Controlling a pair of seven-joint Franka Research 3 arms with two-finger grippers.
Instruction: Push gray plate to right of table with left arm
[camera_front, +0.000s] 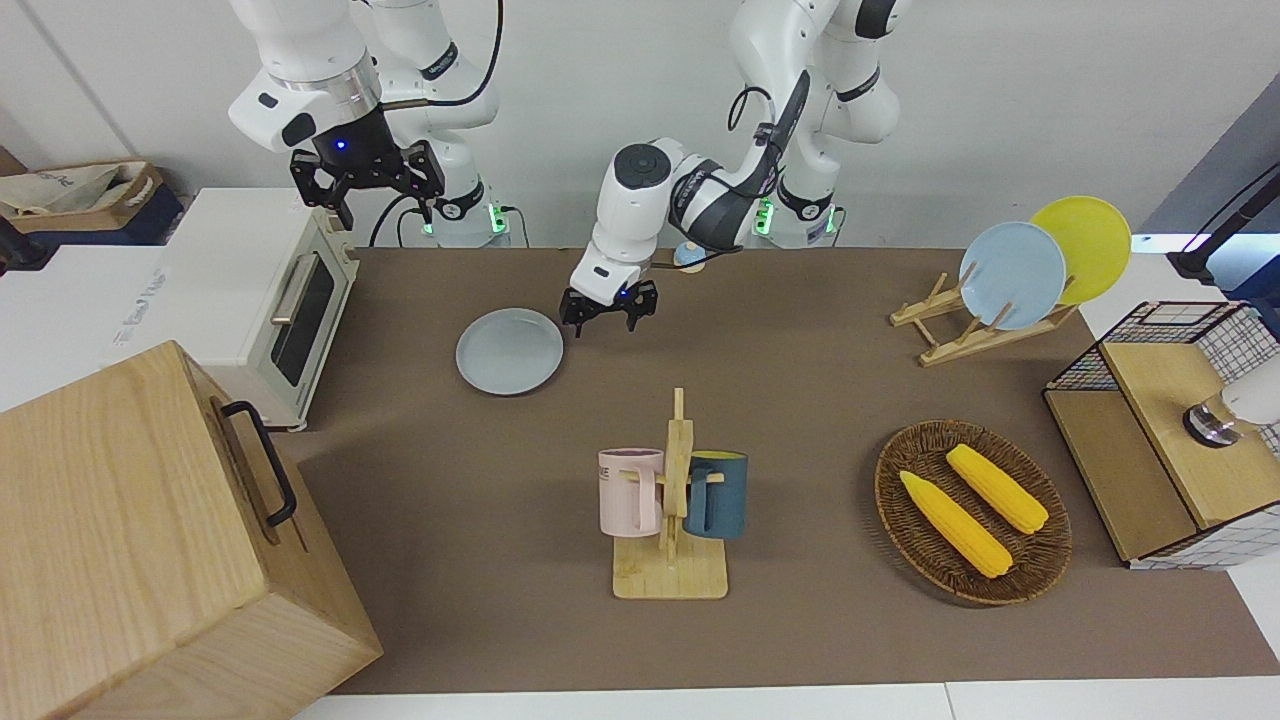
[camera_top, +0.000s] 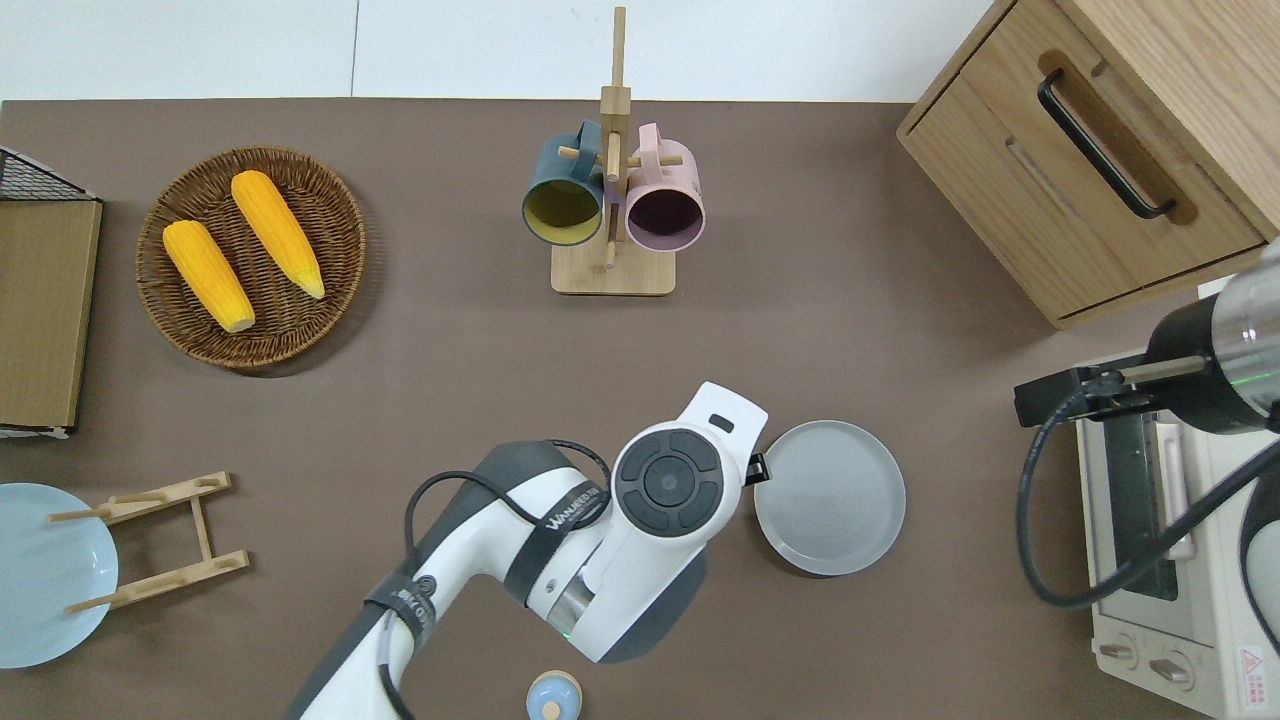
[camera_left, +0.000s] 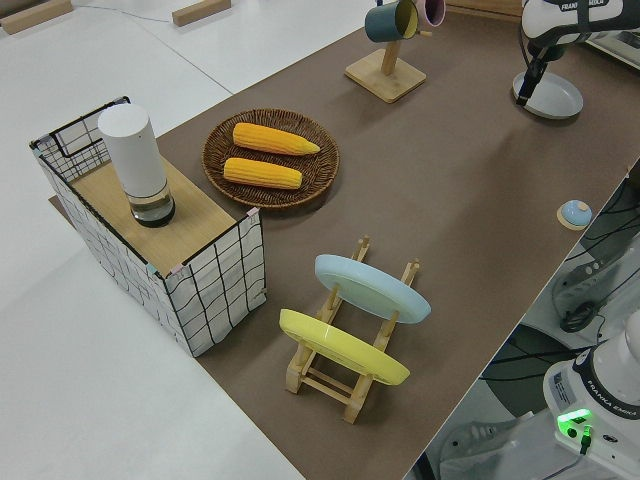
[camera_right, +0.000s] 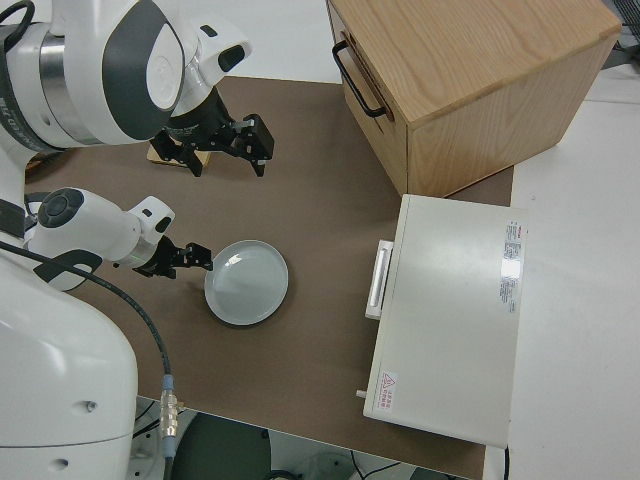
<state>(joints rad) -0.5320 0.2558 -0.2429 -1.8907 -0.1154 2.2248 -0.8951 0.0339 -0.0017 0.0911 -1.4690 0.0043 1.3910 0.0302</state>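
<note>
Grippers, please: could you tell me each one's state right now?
Left gripper: open, empty, beside the gray plate.
Right gripper: open, empty, parked.

Front view: camera across table (camera_front: 800, 340), facing robots, raised, whole top in frame
Overhead view: straight down, arms entering from bottom and right, mid-table close
Left side view: raised at left arm's end, diagonal along table, dish rack (camera_left: 350, 345) nearest, mug rack (camera_left: 385, 70) far off
Right side view: above right arm, looking along its reach, close on oven (camera_right: 450, 310) and plate (camera_right: 247, 282)
Plate shared by all four; mug rack by front, overhead, left side
</note>
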